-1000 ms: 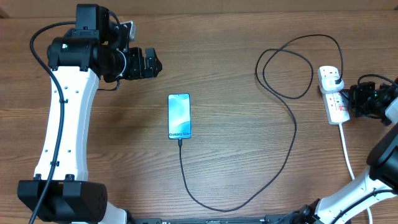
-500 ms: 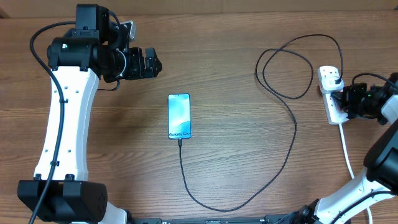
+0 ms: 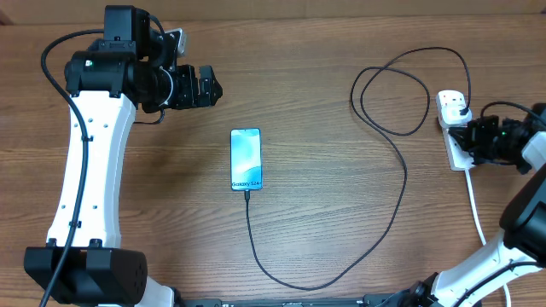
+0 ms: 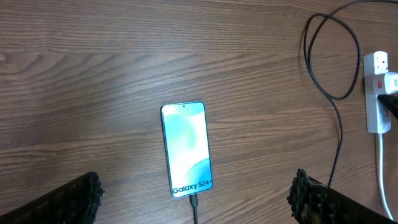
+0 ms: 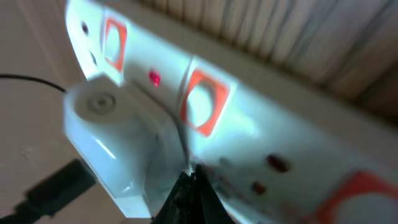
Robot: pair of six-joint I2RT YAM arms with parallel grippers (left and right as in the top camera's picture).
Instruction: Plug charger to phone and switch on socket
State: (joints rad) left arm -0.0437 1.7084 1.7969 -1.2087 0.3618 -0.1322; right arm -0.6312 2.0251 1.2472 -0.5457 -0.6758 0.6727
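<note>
- Already the cable (image 3: 404,183) sits in the near end of the phone (image 3: 246,159), which lies face up with its screen lit in the middle of the table (image 3: 324,51). I judge the plugging step done.
- From the phone the cable runs near, sweeps right, loops at the far side and ends at a white plug block (image 5: 102,127) seated in the far end of the power strip (image 3: 445,101), at the right edge of the table.
- The step in hand is the switch. The right gripper (image 3: 469,136) is clenched on nothing, its joined tips resting on the strip's face just beside the plug block and below an orange-framed switch (image 5: 202,99).
- A small red spot (image 5: 153,78) shows beside the switch; whether it is a lit lamp I cannot tell.
- Next, I judge, the tips need to land squarely on that switch and press straight down without pushing the strip sideways.
- The left gripper (image 3: 207,85) hangs released and empty at the far left, well apart from the phone.
</note>
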